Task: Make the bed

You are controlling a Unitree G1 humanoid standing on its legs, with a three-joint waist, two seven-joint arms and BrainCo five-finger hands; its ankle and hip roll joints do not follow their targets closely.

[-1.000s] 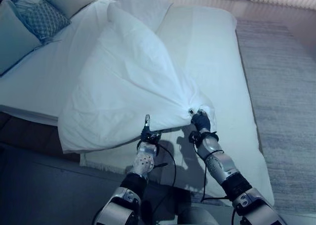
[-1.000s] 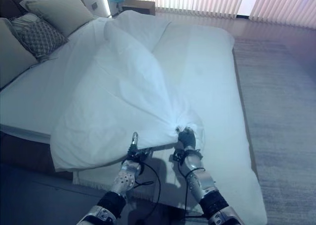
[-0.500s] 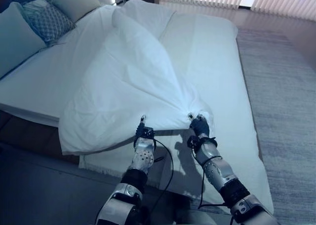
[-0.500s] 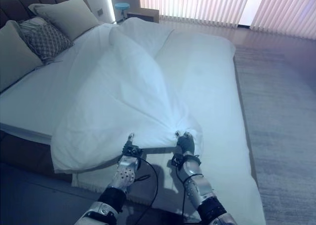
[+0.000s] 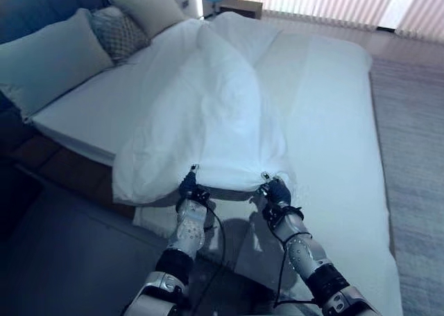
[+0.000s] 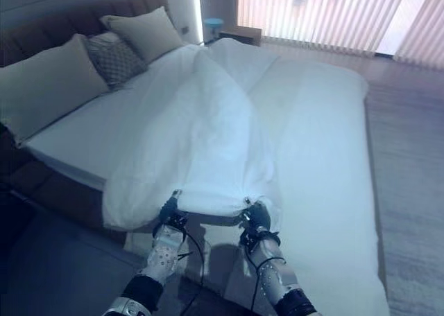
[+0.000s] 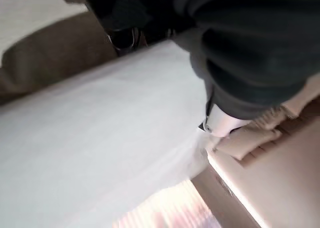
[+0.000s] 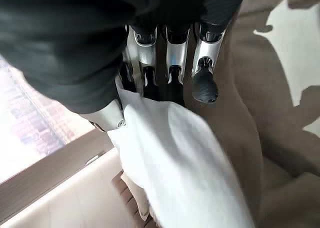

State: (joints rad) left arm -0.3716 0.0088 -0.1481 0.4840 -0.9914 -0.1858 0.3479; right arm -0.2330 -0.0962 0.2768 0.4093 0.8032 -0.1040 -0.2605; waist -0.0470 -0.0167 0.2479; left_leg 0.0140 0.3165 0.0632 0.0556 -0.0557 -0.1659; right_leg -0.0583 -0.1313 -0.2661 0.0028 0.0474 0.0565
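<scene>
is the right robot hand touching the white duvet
Touching. In the right wrist view the right robot hand has its fingers curled round a bunched edge of the white duvet, cloth meeting the fingers with no gap.

White duvet [image 5: 208, 122], pale plain pillows [image 5: 52, 56], one dark-patterned cushion [image 5: 118, 35], grey rug [image 5: 416, 156].

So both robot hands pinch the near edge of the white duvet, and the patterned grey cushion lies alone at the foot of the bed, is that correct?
Not quite. The patterned grey cushion lies at the head of the bed, between two plain pillows, as the right eye view shows. The rest holds: the left hand and the right hand both pinch the near edge of the white duvet.
</scene>
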